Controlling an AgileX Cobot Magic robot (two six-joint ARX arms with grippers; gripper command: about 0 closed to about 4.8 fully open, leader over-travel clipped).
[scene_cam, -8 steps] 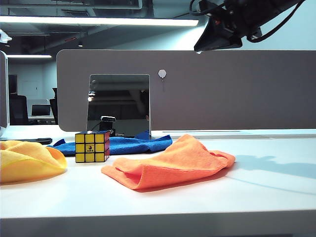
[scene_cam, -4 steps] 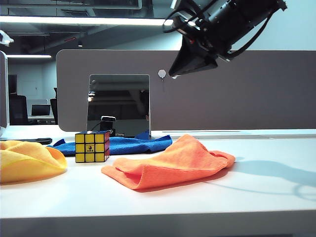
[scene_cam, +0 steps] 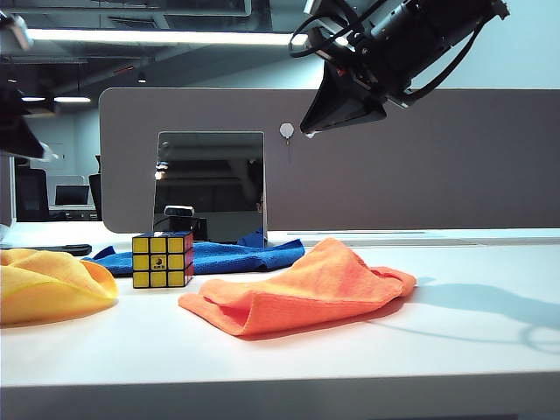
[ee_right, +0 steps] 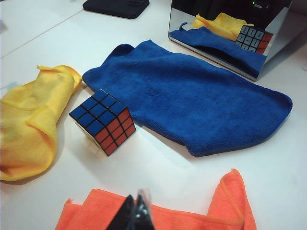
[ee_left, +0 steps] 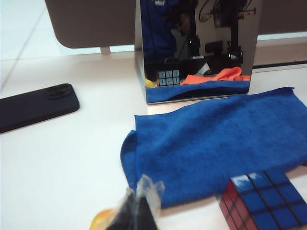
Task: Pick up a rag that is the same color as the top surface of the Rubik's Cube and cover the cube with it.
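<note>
The fluffy blue rag (ee_right: 192, 100) is spread flat on the table (ee_right: 158, 167), behind the glossy Rubik's Cube (ee_right: 103, 121). Both the left claw (ee_left: 139, 211) and right claw (ee_right: 136, 215) are held closed and empty above.

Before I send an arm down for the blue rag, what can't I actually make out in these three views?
- Rubik's Cube top face: hidden in the exterior view by the low angle; blue in both wrist views.
- Blue rag: partly hidden behind the cube in the exterior view.
- Left gripper: cut off by the wrist frame edge, blurred; dark and cropped at the exterior's left edge.
- Right gripper: only its shut tips show in the right wrist view.
- Cube logo: too small to read.
</note>
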